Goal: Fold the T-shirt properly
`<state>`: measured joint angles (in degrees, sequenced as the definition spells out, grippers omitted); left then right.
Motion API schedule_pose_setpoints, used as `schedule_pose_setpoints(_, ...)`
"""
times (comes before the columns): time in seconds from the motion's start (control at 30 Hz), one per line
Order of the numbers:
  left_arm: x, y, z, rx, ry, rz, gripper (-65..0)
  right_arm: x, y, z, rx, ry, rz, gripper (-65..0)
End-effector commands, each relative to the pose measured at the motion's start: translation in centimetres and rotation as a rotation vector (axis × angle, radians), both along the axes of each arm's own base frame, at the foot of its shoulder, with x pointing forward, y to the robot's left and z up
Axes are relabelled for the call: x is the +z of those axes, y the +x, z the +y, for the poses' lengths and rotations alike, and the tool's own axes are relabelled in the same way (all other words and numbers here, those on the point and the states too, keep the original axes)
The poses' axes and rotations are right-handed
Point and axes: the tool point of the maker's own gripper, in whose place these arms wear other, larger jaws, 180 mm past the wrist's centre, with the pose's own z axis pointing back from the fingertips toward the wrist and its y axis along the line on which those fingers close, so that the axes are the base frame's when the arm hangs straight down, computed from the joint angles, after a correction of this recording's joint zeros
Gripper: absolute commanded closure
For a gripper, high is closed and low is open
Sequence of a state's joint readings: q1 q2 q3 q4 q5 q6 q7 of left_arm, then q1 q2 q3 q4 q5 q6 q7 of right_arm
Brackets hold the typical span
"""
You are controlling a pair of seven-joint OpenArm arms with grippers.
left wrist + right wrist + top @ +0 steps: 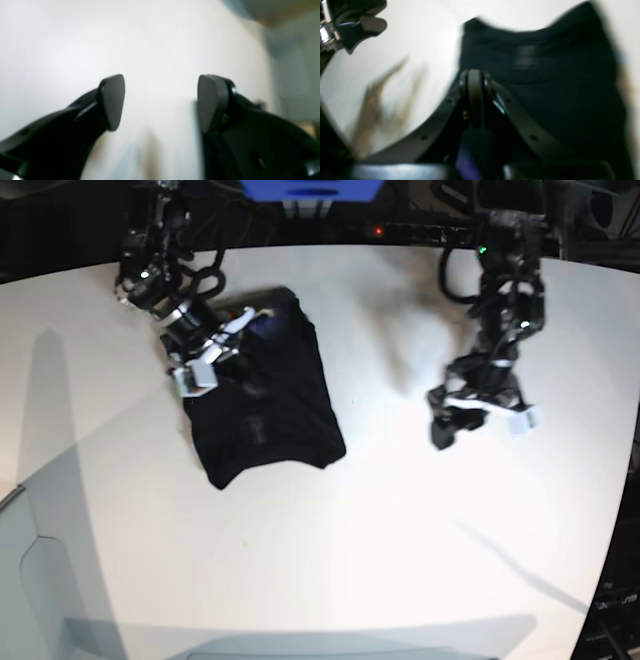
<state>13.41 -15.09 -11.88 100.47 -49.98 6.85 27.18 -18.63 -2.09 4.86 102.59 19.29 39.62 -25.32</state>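
Note:
The black T-shirt (265,405) lies folded into a compact block on the white table (400,530), left of centre. In the right wrist view the T-shirt (545,75) fills the right half as a dark blur. My right gripper (212,355) is well above the block's middle. Its jaws are shut (475,82), and the blur hides whether any cloth is pinched between them. My left gripper (478,425) hovers over bare table well to the right of the shirt. Its jaws stand wide open (160,102) with nothing between them.
A blue object (310,188) and dark cables sit beyond the table's far edge. The table's rounded rim runs along the right and the lower left. A dark piece of arm hardware (352,25) shows at the upper left of the right wrist view.

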Motion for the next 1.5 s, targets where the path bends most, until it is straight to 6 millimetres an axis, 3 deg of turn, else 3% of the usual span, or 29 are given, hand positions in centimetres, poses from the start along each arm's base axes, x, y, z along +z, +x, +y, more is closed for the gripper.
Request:
schedule_pose_setpoints(0.0, 1.3, -0.1, 1.1, 0.018, -0.003, -0.037, -43.7, 1.1, 0.2, 0.5, 0.003, 0.036, -0.034, 0.0)
schedule_pose_setpoints(0.1, 0.6, -2.3, 4.8, 0.105, -0.001, -0.002, -43.7, -1.1, -1.1, 2.2, 0.041, 0.068, 0.038, 0.0)
schedule_pose_setpoints(0.2, 0.1, -4.1, 7.1, 0.162, 0.015, 0.026, -43.7, -4.0, -1.9, 2.6, 0.045, 0.081, 0.124, 0.0)
schedule_pose_setpoints(0.43, 0.3, -5.3, 7.7, 0.177, 0.036, 0.034, -43.7, -7.1, -2.2, 2.9, 0.022, 0.128, 0.191, 0.0)
schedule_pose_setpoints(0.53, 0.8, -5.4, 7.5, 0.168, 0.043, 0.024, -43.7, -7.2, -2.3, 3.1, 0.020, 0.136, 0.195, 0.0)
schedule_pose_setpoints(0.63, 0.8, -5.5, 7.4, 0.166, 0.042, 0.023, -43.7, -4.5, -1.6, 2.9, 0.026, 0.130, 0.115, 0.0)
schedule_pose_setpoints(0.8, 0.8, -5.8, 7.3, 0.160, 0.046, 0.028, -43.6, 1.1, 0.6, -2.4, -0.099, 0.058, -0.065, 0.0)
schedule_pose_setpoints(0.97, 0.9, -6.7, 6.8, 0.147, 0.052, 0.037, -43.5, 0.8, 1.9, -9.1, -0.241, -0.063, -0.051, 0.0)
schedule_pose_setpoints(1.1, -0.1, -8.1, 6.8, 0.146, 0.054, 0.080, -43.5, -0.9, 1.8, -13.4, -0.344, -0.106, 0.017, 0.0)
schedule_pose_setpoints(1.2, -0.8, -9.1, 6.8, 0.146, 0.056, 0.110, -43.5, -2.6, 1.1, -14.3, -0.354, -0.113, 0.064, 0.0)
schedule_pose_setpoints(1.47, -1.9, -11.1, 6.8, 0.146, 0.063, 0.164, -43.5, -5.5, -1.7, -12.7, -0.315, -0.096, 0.166, 0.0)
